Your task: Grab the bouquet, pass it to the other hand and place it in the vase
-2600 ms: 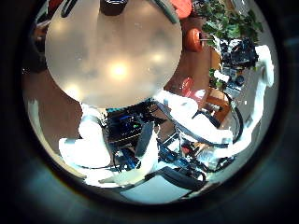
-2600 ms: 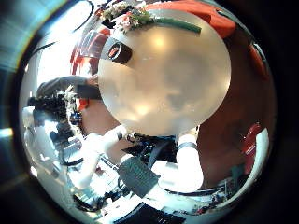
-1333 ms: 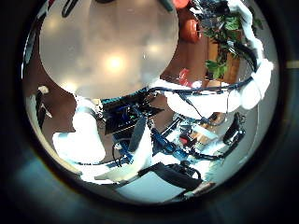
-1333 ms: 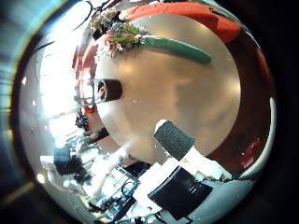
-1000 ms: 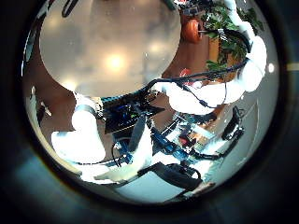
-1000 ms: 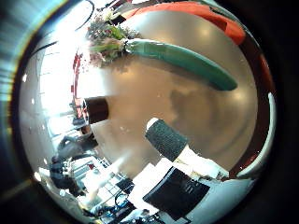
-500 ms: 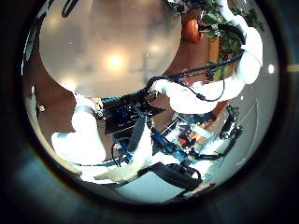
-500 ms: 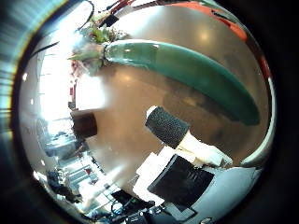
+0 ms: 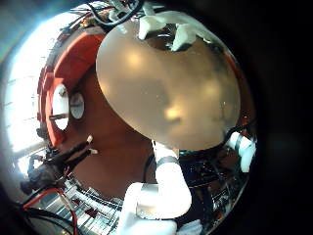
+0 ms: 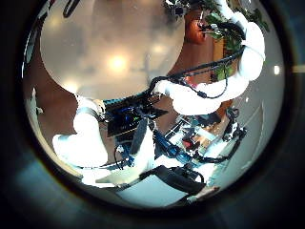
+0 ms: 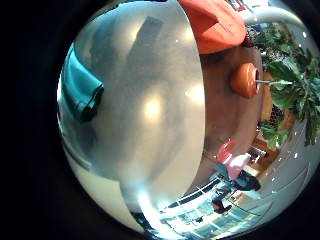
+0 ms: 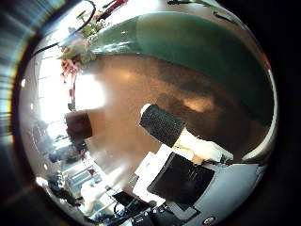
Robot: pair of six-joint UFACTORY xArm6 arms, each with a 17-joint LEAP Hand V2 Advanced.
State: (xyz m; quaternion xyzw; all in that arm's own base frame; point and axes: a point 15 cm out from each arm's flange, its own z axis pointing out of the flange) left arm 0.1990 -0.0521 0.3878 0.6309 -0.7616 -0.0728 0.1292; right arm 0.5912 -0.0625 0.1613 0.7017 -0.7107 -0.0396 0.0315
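Note:
The bouquet lies on the round table (image 12: 122,94). In the right thumb side palm view its long paper-wrapped stem (image 12: 188,47) fills much of the picture, close under the palm, with the flowers (image 12: 80,47) at one end. The wrap's end also shows in the right little finger side palm view (image 11: 80,85). The vase (image 12: 78,125), a dark cylinder, stands upright on the table beyond the flowers. My right hand (image 12: 165,125) is open, one finger straight above the table beside the wrap. It also shows in the left little finger side palm view (image 9: 164,27). My left hand (image 10: 143,143) hangs relaxed and holds nothing, high over the table (image 10: 105,57).
Potted plants (image 11: 290,80) stand on the floor beyond the table's edge. My right arm (image 10: 238,57) reaches over the table's far side.
The right palm has come down much closer to the bouquet's wrap, which now fills far more of its view. In the left thumb side palm view the right arm has swung further over the table.

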